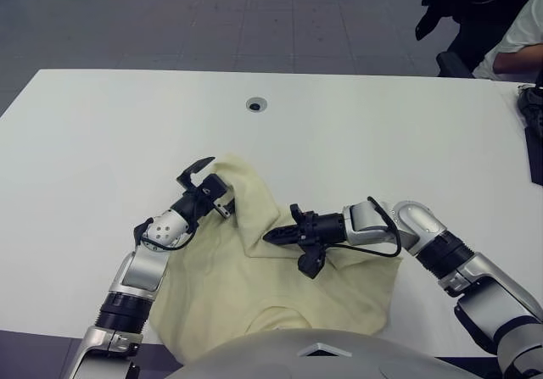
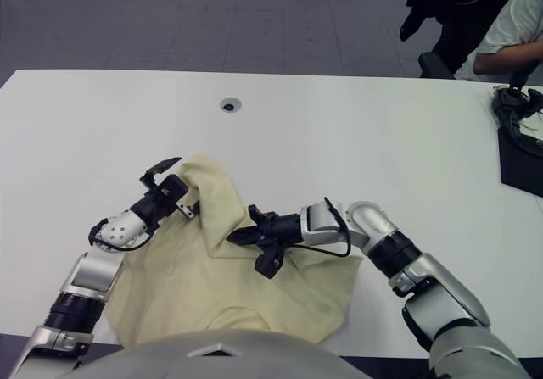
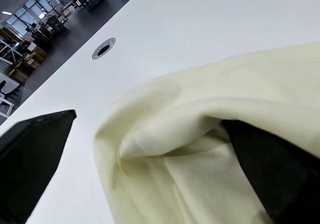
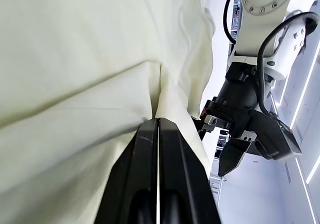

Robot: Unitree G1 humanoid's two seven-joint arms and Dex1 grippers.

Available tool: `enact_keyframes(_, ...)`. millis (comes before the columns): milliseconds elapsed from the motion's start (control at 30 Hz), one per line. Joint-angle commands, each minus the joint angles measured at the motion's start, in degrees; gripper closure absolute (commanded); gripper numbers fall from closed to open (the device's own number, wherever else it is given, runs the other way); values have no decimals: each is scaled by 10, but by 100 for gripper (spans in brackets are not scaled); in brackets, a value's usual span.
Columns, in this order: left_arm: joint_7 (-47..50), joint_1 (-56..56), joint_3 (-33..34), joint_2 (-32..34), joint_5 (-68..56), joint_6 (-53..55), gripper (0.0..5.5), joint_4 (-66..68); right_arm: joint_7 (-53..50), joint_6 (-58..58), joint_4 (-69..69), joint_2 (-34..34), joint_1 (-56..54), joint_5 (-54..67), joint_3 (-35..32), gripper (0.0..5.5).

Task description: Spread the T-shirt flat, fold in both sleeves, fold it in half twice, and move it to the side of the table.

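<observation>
A pale yellow T-shirt [image 1: 280, 286] lies crumpled on the near part of the white table [image 1: 102, 133]. Its far edge is bunched into a raised fold [image 3: 200, 93]. My left gripper [image 1: 212, 186] stands open at that far left edge. One finger is lifted clear above the table, and the other finger [image 3: 275, 174] rests against the cloth. My right gripper [image 1: 270, 236] lies low over the middle of the shirt, pointing left. Its fingers [image 4: 157, 134] are shut on a pinched ridge of fabric. The left gripper [image 4: 245, 134] appears beyond that ridge in the right wrist view.
A round cable hole [image 1: 255, 103] sits in the table beyond the shirt. Dark gear [image 2: 517, 133] lies at the far right edge. Bare tabletop stretches to the left, right and far side of the shirt.
</observation>
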Motion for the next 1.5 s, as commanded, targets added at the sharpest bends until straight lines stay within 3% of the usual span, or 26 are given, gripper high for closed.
enact_keyframes(33,-3,6,-4,1,5,6,10,7,2,4,-6,-24,26,-1,-14,549)
enact_keyframes(300,-2,8,-3,3,5,6,10,7,-6,6,-13,-40,43,11,-43,549)
enact_keyframes(500,-5,7,-2,5,4,6,10,4,-8,5,2,-27,42,-7,-33,447)
enact_keyframes(733,-7,5,-1,6,4,5,10,7,-12,3,4,-23,41,-4,-34,548)
enact_keyframes(1233,-7,1,-3,5,5,4,10,12,-7,1,9,-17,43,-4,-27,548)
enact_keyframes(1500,-6,1,-3,4,5,2,10,17,-47,10,3,-23,40,18,-70,548)
